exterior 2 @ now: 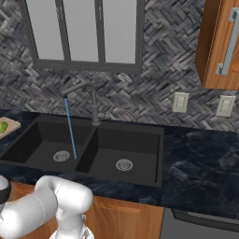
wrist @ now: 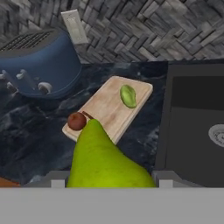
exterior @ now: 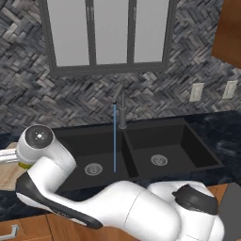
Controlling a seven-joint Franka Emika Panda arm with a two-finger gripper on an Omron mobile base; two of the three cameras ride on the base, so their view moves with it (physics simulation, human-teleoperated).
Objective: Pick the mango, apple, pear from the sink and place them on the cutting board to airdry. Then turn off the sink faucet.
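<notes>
— Hanging above the near corner of the cutting board (wrist: pixel 109 107), a green pear (wrist: pixel 103 159) is held between the jaws of the gripper (wrist: pixel 108 183), which are closed part-way on its wide body. Is a clean set-down to be expected?

— Some risk can be judged. The apple (wrist: pixel 76 121) is seen on the board's near corner, just beside the pear's narrow end. If the pear is lowered straight down, the apple could be knocked off onto the dark worktop (wrist: pixel 30 135).

— And the mango (wrist: pixel 127 96)?

— It is lying further up the board, well apart from the apple. The bare wood between the two would be the safer spot. Even so, a pear released on its rounded side could roll, perhaps toward the sink (wrist: pixel 194 127), whose black basin is seen just beside the board.

— What of the water?

— A thin stream is shown falling from the sink faucet (exterior: pixel 122 109) into the left basin, so that step is judged as not yet done. It could be forgotten once the fruit is placed.
</notes>
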